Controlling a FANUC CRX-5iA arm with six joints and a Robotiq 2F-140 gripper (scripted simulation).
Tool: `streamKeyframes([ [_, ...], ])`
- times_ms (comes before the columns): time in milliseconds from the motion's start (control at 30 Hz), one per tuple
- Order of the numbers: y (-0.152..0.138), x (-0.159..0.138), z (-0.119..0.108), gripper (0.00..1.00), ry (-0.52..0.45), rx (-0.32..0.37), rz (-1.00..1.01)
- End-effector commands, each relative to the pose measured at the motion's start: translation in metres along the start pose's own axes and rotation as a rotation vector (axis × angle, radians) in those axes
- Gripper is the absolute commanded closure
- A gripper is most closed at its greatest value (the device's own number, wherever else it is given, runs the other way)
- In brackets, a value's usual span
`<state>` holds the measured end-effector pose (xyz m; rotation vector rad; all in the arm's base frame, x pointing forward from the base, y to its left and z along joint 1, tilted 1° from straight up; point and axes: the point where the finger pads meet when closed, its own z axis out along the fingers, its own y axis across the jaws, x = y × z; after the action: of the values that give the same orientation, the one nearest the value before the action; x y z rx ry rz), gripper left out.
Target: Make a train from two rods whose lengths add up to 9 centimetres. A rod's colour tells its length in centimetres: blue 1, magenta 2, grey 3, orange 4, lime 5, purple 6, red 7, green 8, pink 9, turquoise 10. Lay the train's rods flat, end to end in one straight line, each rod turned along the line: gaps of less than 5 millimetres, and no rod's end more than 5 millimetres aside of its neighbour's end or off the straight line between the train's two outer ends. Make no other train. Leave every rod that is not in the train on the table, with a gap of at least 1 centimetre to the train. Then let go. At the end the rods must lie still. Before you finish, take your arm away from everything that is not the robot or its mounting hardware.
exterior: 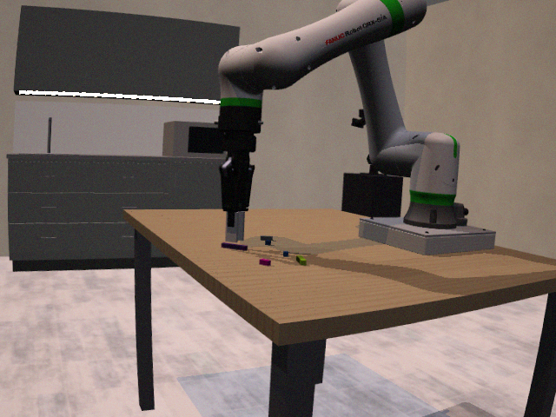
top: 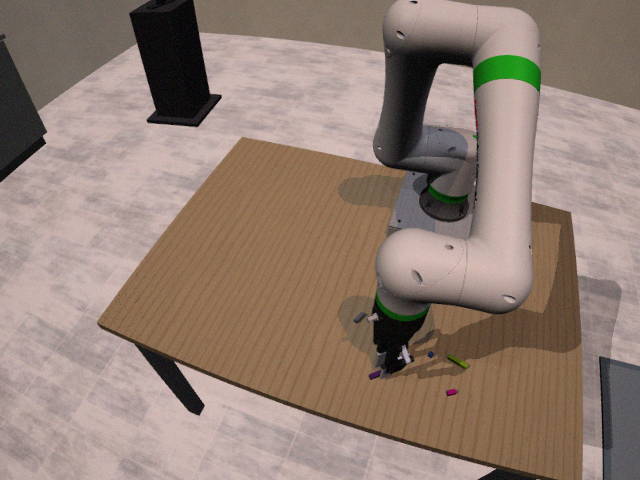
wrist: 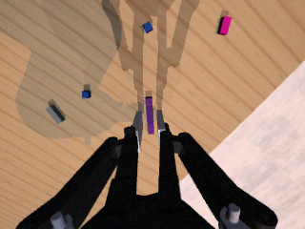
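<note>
In the wrist view, from the left, a grey rod (wrist: 55, 113) lies flat on the wooden surface (wrist: 57, 43) inside the arm's shadow; just right of it sits a blue rod (wrist: 86, 93); further up and right lies a second blue rod (wrist: 148, 28); at centre the purple rod (wrist: 150, 114) lies flat, lengthwise between the fingers, which stand narrow on either side of it, low over the surface, not gripping it; far right lies the magenta rod (wrist: 225, 25); the lime rod (top: 458, 361) shows in the top view, right of the arm
</note>
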<state>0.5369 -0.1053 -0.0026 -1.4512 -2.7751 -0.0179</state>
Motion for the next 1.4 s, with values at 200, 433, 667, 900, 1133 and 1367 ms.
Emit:
streamKeyframes([
  [200,0.0,0.0,0.0,0.85,0.0,0.0,0.0],
  [433,0.0,0.0,0.0,0.85,0.0,0.0,0.0],
  [667,0.0,0.0,0.001,0.85,0.0,0.0,0.0],
  [900,0.0,0.0,0.004,0.85,0.0,0.0,0.0],
  [1133,0.0,0.0,0.011,0.85,0.0,0.0,0.0],
  [1367,0.0,0.0,0.015,0.85,0.0,0.0,0.0],
])
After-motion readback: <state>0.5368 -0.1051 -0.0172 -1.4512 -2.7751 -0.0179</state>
